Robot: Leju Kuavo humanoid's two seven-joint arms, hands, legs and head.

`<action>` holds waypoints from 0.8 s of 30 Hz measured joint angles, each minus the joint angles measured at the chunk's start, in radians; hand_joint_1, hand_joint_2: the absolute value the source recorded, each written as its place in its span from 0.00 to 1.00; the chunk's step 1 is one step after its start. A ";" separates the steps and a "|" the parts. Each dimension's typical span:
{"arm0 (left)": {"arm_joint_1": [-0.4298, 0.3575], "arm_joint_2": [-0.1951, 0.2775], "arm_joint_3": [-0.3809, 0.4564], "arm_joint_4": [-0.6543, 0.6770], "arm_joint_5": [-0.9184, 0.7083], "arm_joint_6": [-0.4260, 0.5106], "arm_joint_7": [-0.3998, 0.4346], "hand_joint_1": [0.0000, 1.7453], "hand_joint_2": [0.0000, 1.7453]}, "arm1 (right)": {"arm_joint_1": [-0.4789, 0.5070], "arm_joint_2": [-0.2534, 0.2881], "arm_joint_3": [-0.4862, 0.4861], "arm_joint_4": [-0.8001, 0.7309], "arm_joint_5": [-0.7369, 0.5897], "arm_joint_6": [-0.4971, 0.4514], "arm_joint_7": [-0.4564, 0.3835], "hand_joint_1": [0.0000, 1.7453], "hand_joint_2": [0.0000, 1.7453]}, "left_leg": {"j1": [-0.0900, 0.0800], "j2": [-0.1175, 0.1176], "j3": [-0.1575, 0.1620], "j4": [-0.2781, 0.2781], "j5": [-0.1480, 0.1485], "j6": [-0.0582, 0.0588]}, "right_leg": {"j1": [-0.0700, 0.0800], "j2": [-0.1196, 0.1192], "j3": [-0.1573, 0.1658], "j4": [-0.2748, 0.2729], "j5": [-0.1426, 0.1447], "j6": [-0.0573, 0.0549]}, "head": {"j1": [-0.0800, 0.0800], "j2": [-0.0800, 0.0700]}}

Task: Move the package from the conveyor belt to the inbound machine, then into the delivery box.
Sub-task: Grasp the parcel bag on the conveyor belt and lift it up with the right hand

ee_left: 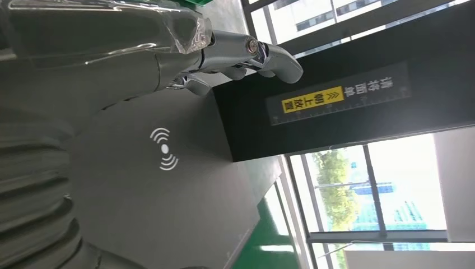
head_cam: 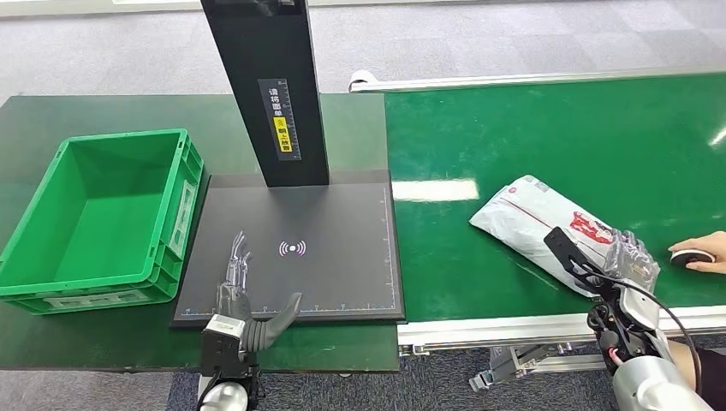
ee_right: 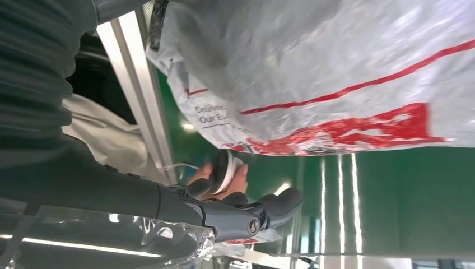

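One package [head_cam: 538, 218], one green crate [head_cam: 103, 218], two hands [head_cam: 244, 291].

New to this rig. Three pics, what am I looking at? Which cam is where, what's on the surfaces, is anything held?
It is a humanoid robot with two arms ending in fingered hands. The wide picture comes from its head, looking down. The other two come from cameras at each wrist and are turned sideways.

Ahead stands the inbound machine, a black pad with a wireless mark and a black post. Beside it on the left sits an empty green box. The green conveyor belt runs on the right.

The left hand hovers over the pad's near edge, fingers apart, holding nothing. The right hand is at the near end of the white and red package on the belt; whether it grips yet is unclear. A person's hand holds a small device at the right edge.
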 joint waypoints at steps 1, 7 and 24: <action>0.004 0.001 0.000 -0.001 -0.003 -0.001 0.004 0.00 1.00 | -0.004 -0.005 -0.002 0.006 0.001 0.010 0.005 0.00 1.00 | 0.000 0.000 0.000 0.000 0.000 0.000 | 0.000 0.000 0.000 0.000 0.000 0.000 | 0.000 0.000; 0.025 0.003 0.002 -0.017 -0.040 -0.019 0.034 0.00 1.00 | -0.004 -0.020 -0.030 0.036 0.002 -0.019 0.011 0.00 1.00 | 0.000 -0.001 0.000 0.000 0.000 0.000 | 0.000 0.000 0.000 0.000 0.000 0.000 | 0.000 0.000; 0.037 0.002 0.004 -0.042 -0.081 -0.056 0.055 0.00 1.00 | 0.083 0.031 -0.081 0.066 0.048 -0.176 -0.058 0.00 1.00 | 0.000 0.000 0.000 0.000 0.000 0.000 | 0.000 0.000 0.000 0.000 0.000 0.000 | 0.000 0.000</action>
